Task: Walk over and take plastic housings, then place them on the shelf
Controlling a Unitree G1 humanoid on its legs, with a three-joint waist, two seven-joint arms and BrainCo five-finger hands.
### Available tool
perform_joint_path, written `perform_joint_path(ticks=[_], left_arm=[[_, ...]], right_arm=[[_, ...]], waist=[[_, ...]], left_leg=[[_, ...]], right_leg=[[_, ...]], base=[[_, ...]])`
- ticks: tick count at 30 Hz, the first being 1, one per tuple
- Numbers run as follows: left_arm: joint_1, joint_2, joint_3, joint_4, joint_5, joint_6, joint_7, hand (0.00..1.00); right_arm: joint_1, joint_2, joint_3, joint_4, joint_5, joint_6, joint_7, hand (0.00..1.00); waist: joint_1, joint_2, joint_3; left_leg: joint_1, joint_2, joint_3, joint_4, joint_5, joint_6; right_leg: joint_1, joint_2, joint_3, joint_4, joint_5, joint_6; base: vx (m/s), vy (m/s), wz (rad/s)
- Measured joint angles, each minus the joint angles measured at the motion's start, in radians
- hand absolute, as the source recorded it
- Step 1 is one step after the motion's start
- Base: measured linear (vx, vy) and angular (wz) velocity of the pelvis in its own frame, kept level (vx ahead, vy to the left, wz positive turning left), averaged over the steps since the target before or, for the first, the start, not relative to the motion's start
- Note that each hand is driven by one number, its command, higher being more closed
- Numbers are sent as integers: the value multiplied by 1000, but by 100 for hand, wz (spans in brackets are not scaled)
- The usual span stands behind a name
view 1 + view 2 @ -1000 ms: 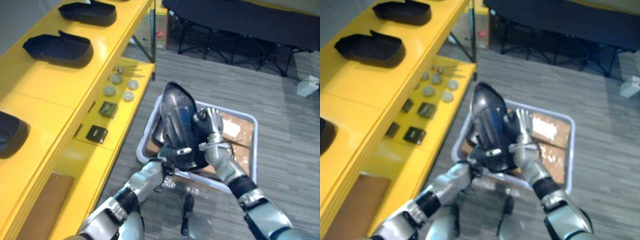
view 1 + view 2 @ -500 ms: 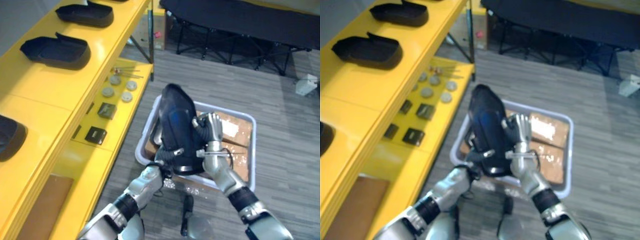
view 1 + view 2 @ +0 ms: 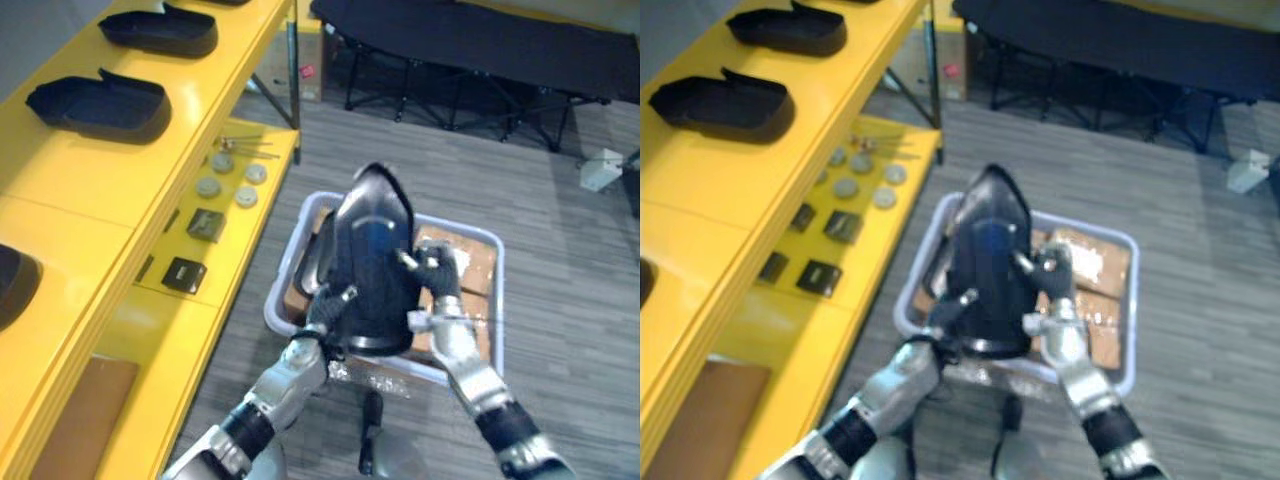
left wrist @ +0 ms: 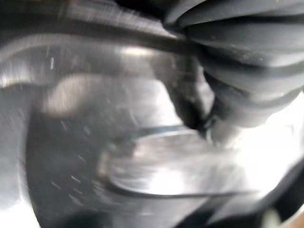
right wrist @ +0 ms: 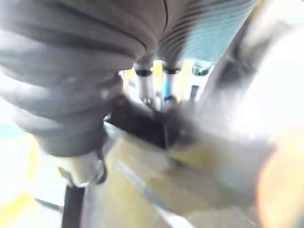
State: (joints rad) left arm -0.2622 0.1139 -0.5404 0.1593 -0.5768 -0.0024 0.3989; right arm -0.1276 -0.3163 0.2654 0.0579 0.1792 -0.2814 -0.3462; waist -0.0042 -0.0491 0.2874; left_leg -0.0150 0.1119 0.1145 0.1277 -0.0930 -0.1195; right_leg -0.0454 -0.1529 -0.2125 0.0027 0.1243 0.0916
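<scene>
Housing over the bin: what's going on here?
The robot holds a black housing up between both hands, above the white bin on the floor. The left hand grips its lower left edge and the right hand is opening at its right side. The yellow shelf on the robot's left already carries several other housings on its top level. This one is not yet placed.

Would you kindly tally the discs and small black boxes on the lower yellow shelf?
Discs: 6 in plain sight
Boxes: 4
Total: 10; the upper shelf overhangs this one and may hide more.
</scene>
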Motion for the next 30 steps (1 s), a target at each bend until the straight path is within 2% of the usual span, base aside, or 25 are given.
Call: perform_joint_path(ticks=[1,2,3,5,7,11,15,18,20,22,24,26,30], left_arm=[[17,-5,80,-50,5,6,-10,100],[24,-9,123,-83,8,5,-8,100],[22,-16,238,-163,40,-11,-10,100],[20,-13,291,-199,70,-27,-10,100],[24,2,345,-215,151,-41,-15,100],[79,20,411,-192,233,-41,-23,100],[108,26,448,-158,243,-41,-32,100],[111,27,491,-155,243,-50,-41,100],[135,26,509,-158,243,-103,-72,100],[171,15,520,-180,242,-136,-100,100],[228,-11,518,-247,244,-158,-106,100],[311,-55,488,-352,253,-205,-112,100],[391,-65,432,-400,278,-262,-147,100]], right_arm=[[42,4,5,-90,86,-51,109,0],[62,15,1,-126,117,-71,157,0],[95,47,1,-195,249,-96,301,0],[95,58,-14,-212,340,-95,382,0],[89,73,-85,-258,490,-94,508,0],[43,77,-177,-336,640,-95,607,0],[27,86,-247,-362,669,-94,625,0],[45,99,-290,-364,667,-91,588,0],[101,129,-342,-359,649,-86,516,0],[160,158,-375,-344,619,-84,451,0],[221,193,-398,-284,609,-84,400,0],[318,246,-422,-173,606,-83,344,0],[410,297,-420,10,608,-76,315,0]], waist=[[-6,-1,-2],[-7,-3,-9],[-9,-14,-32],[-7,-21,-51],[5,-24,-85],[8,-32,-135],[-1,-32,-151],[-11,-31,-152],[-12,-22,-167],[-15,-12,-179],[-16,-6,-185],[-20,-1,-188],[-24,3,-190]], left_leg=[[17,1,1,-8,0,-1],[18,1,2,-14,2,-2],[19,3,1,-17,3,-2],[18,3,1,-17,3,-2],[31,-3,-1,-23,4,-1],[52,-8,2,-43,5,0],[68,-10,6,-56,8,1],[70,-10,8,-60,8,1],[70,-11,12,-68,8,1],[73,-12,16,-77,8,1],[84,-12,30,-88,8,1],[84,-15,33,-94,8,2],[83,-16,36,-99,5,5]], right_leg=[[14,1,0,0,-5,0],[14,1,-1,0,-6,0],[13,3,-4,-1,-8,-1],[14,2,-6,-5,-7,0],[34,-1,-10,-19,-4,5],[55,-2,-10,-42,1,10],[66,-2,-10,-51,2,12],[66,-2,-8,-56,3,13],[66,-1,-7,-67,6,14],[66,-2,-5,-72,6,14],[66,-1,6,-76,7,15],[65,-3,9,-81,8,17],[65,-4,12,-81,6,18]], base=[[-2,4,-3],[0,0,0],[0,0,0],[-11,3,4],[15,23,6],[8,4,0],[8,3,0],[0,0,0],[0,0,0],[43,20,-6],[33,22,-13],[17,25,-6],[-19,9,-1]])
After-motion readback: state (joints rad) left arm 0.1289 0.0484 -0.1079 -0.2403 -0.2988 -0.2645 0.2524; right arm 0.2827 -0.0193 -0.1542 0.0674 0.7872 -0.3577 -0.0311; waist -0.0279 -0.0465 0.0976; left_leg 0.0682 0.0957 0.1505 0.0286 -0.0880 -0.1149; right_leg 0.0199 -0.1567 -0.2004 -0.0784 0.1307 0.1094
